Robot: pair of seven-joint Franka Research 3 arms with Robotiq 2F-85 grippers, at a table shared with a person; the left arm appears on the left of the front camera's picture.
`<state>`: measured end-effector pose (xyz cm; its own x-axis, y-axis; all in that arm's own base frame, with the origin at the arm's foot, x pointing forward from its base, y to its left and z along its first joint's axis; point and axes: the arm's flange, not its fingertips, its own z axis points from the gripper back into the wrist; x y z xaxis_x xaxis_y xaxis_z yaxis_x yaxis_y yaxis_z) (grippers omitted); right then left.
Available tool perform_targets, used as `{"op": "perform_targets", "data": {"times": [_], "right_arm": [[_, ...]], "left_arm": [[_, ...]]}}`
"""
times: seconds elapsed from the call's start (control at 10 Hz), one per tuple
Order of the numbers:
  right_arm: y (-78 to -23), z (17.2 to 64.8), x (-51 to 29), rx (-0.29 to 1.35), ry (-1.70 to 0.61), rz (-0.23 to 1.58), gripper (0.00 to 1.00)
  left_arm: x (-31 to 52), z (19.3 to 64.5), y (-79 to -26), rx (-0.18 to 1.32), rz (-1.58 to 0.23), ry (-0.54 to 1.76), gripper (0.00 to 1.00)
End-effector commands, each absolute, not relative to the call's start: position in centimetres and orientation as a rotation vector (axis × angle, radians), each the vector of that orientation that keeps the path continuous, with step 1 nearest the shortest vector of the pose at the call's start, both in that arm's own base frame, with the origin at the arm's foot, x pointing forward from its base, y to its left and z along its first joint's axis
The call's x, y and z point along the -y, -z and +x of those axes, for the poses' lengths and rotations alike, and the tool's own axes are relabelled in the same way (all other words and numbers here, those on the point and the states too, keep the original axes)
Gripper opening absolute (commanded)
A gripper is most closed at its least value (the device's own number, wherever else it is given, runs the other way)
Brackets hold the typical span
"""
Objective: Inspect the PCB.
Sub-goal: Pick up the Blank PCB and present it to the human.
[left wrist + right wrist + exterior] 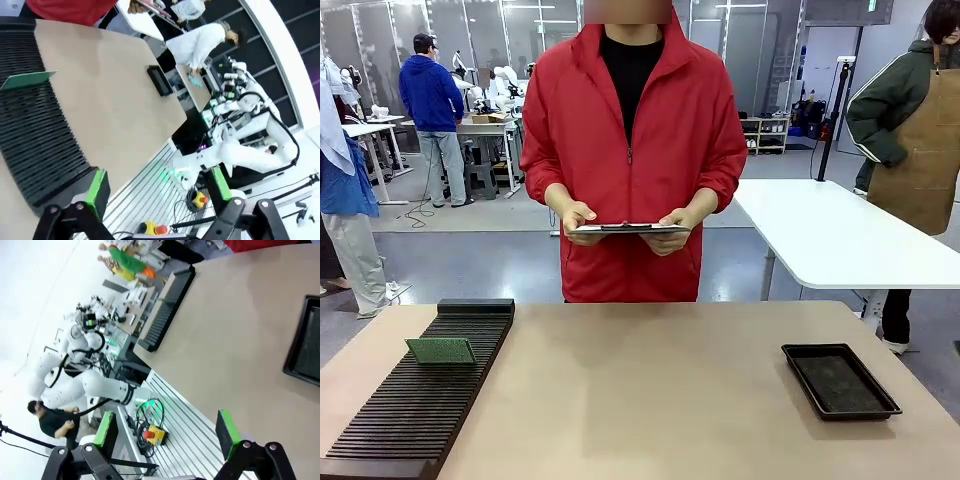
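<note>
The green board (440, 350) stands in the black rack (410, 410), maybe leaning, nearest my left tool (157, 186), which is wide and empty.

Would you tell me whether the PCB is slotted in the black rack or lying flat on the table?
In the rack: the PCB stands on edge, tilted, in the slots near its far end.
</note>
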<state>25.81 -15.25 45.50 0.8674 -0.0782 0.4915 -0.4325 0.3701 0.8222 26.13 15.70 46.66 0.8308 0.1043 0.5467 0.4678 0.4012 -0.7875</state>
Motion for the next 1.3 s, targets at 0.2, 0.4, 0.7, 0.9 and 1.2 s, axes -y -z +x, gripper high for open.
{"op": "perform_targets", "data": {"times": [0.2, 0.4, 0.7, 0.9, 1.2], "right_arm": [[-43.4, 21.4, 17.7, 0.579, -0.16, 1.195, 1.0], [-43.2, 20.2, 18.3, 0.602, -0.132, 1.186, 1.0], [-44.1, 21.3, 20.1, 0.591, -0.11, 1.199, 1.0], [-44.1, 21.3, 20.1, 0.591, -0.11, 1.199, 1.0], [-44.1, 21.3, 20.1, 0.591, -0.11, 1.199, 1.0]], "left_arm": [[-19.7, 22.8, -45.5, 0.636, -1.135, 0.138, 1.0], [-20.7, 21.4, -45.6, 0.662, -1.087, 0.093, 1.0], [-21.0, 21.7, -45.5, 0.665, -1.119, 0.076, 1.0], [-21.0, 21.7, -45.5, 0.665, -1.119, 0.076, 1.0], [-18.5, 22.1, -48.2, 0.668, -0.897, 0.142, 1.0]]}}
